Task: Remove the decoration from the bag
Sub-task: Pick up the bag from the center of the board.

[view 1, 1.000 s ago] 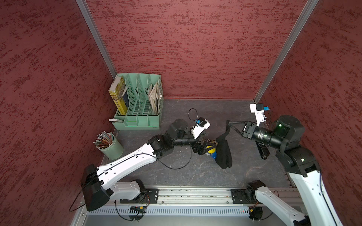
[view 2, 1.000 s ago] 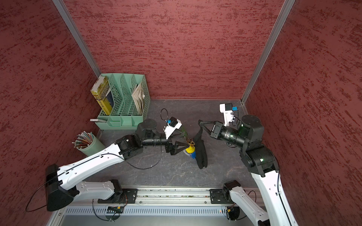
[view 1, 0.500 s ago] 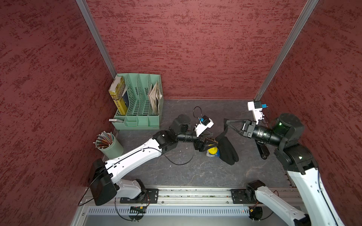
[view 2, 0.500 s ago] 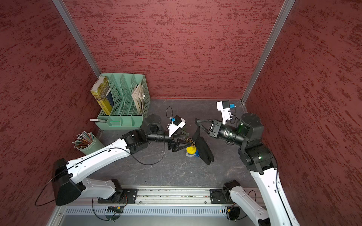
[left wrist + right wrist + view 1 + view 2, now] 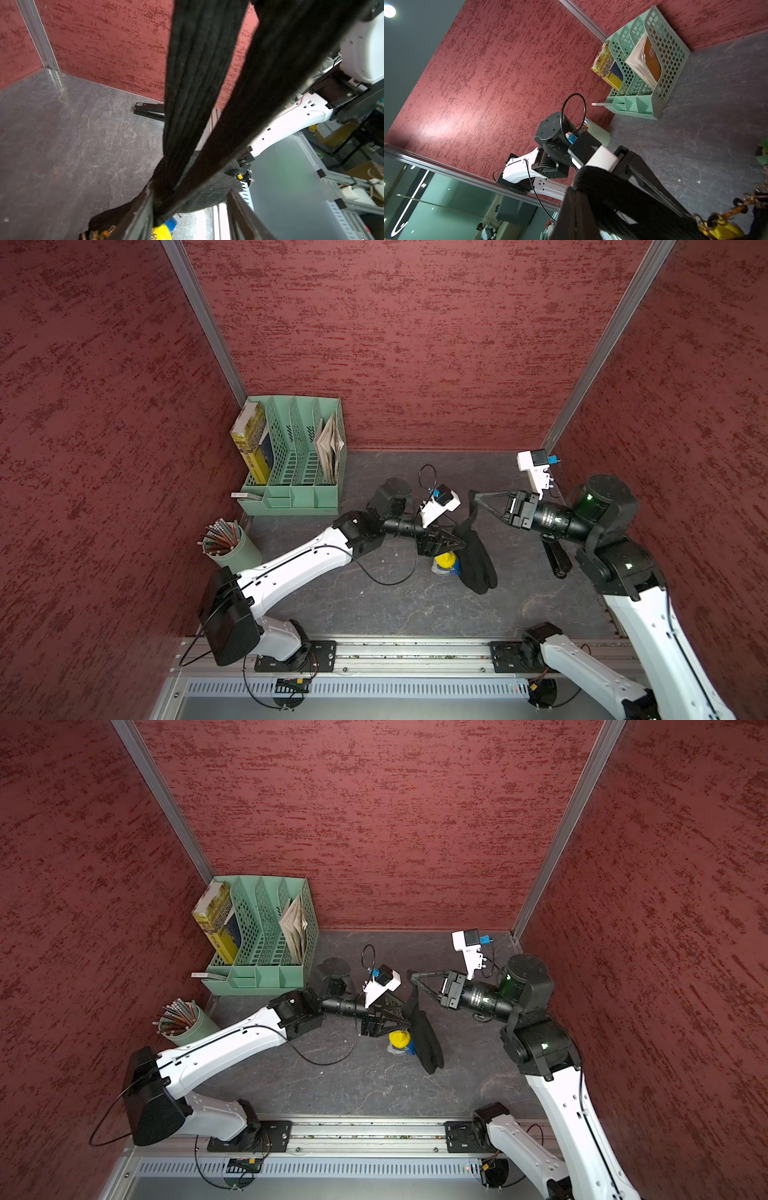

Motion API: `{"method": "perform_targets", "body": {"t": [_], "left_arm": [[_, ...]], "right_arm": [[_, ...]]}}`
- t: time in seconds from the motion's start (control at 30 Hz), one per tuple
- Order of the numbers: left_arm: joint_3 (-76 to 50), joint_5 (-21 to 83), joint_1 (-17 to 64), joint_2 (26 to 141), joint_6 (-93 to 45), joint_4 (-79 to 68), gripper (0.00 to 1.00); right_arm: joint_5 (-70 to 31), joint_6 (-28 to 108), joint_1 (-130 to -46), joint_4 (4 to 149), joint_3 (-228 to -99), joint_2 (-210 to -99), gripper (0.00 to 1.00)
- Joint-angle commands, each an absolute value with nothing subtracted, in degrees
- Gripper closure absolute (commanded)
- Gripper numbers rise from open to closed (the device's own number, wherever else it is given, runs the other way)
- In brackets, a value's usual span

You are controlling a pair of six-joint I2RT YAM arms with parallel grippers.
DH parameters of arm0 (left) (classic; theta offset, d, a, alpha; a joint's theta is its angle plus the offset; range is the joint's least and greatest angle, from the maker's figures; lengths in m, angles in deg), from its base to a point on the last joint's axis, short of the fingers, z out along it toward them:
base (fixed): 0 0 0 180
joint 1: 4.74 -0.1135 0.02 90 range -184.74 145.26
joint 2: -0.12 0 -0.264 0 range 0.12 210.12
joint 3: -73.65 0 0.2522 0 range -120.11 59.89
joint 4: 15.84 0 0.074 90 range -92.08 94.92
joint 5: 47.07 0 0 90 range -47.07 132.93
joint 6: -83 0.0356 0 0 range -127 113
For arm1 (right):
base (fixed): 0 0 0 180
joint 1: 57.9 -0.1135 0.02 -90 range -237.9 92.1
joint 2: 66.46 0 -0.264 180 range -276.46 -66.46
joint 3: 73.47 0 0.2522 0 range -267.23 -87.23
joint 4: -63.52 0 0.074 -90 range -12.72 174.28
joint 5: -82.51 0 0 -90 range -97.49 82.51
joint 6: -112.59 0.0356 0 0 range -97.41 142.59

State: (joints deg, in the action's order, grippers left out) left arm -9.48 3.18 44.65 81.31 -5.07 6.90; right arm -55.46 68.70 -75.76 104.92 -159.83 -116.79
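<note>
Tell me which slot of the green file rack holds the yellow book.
The yellow book stands in the rack's end slot nearest the side wall; the opposite end slot holds papers.

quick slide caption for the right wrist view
Right hand pinching the black bag strap, yellow decoration on its chain alongside, left arm and green file rack behind.

Nothing legible. Large characters on yellow book spine, in rack at ten o'clock, too blurred; white label on stapler unreadable.
</note>
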Motion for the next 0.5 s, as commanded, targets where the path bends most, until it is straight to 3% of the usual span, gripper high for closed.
{"method": "perform_targets", "body": {"t": [0.0, 0.03, 0.13, 0.2, 0.4, 0.47], "left_arm": [[-11.13, 3.48, 44.22, 81.6, -3.69, 6.45, 0.29], [-11.21, 3.35, 44.12, 81.58, -3.57, 6.45, 0.29], [-11.88, 1.5, 44.09, 81.85, -3.12, 6.67, 0.45], [-12.04, 0.92, 44.13, 82.04, -2.89, 6.94, 0.51], [-11.59, 0.82, 44.12, 81.33, -3.2, 7.38, 0.94], [-10.99, 1.04, 44.21, 80.52, -3.6, 7.09, 1.0]], "right_arm": [[-57.56, 68.89, -76.36, 100.52, -162.42, -116.33, 1.0], [-57.73, 68.91, -76.43, 100.39, -162.46, -116.3, 1.0], [-58.36, 69.26, -76.37, 99.66, -162.43, -116.24, 1.0], [-58.55, 69.61, -76.42, 99.16, -162.4, -116.18, 1.0], [-58.57, 69.61, -76.48, 98.64, -162.43, -116.1, 1.0], [-57.84, 68.89, -76.51, 99.38, -162.62, -115.9, 1.0]]}}
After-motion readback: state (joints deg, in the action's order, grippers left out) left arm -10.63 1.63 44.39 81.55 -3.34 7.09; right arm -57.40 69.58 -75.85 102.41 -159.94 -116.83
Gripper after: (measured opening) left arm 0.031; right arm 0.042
